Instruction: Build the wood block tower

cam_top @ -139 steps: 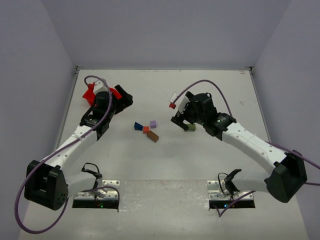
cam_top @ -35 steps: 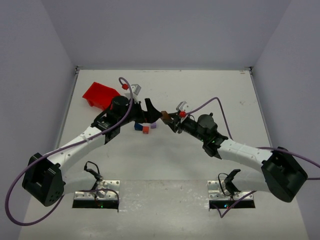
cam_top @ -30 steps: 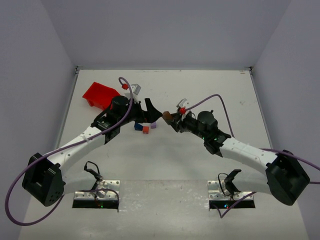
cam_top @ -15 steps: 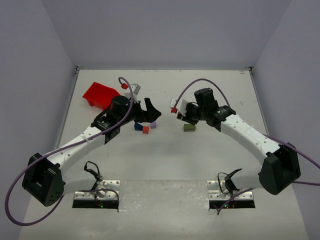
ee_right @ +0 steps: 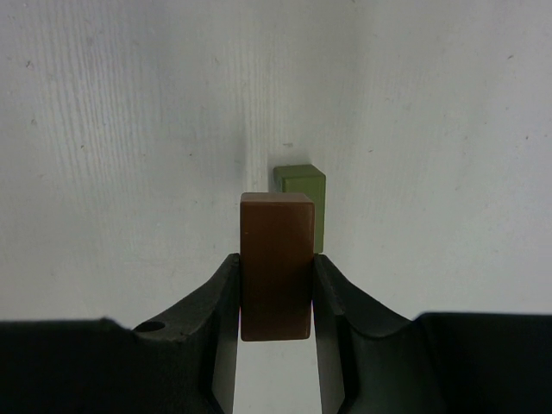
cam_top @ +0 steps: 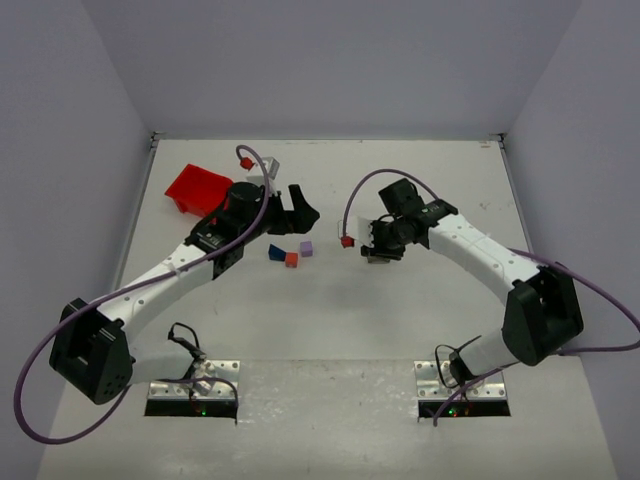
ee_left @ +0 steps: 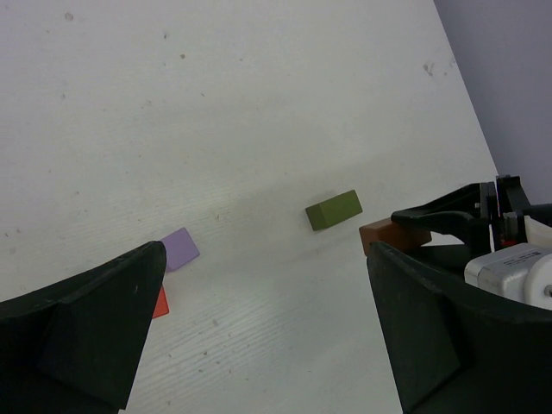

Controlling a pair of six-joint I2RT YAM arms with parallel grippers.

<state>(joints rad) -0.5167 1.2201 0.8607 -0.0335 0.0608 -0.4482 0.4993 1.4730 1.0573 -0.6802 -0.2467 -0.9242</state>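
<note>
My right gripper (ee_right: 276, 293) is shut on a brown block (ee_right: 276, 259), which sticks out forward between the fingers. It hangs just above an olive-green block (ee_right: 302, 180) lying on the table. The left wrist view shows the same pair: the brown block (ee_left: 392, 235) beside the green block (ee_left: 334, 210). A lilac block (cam_top: 306, 248), an orange-red block (cam_top: 292, 259) and a dark blue wedge (cam_top: 275, 252) lie loose at the table's middle. My left gripper (cam_top: 300, 215) hovers open just behind them, with nothing between its fingers (ee_left: 86, 332).
A red plastic bin (cam_top: 198, 188) stands at the back left, behind the left arm. The right arm's purple cable (cam_top: 352, 200) loops over the table between the two grippers.
The right arm has swung from the middle to the right with the brown block, ending over the green block. The left gripper has drawn back slightly, still open.
</note>
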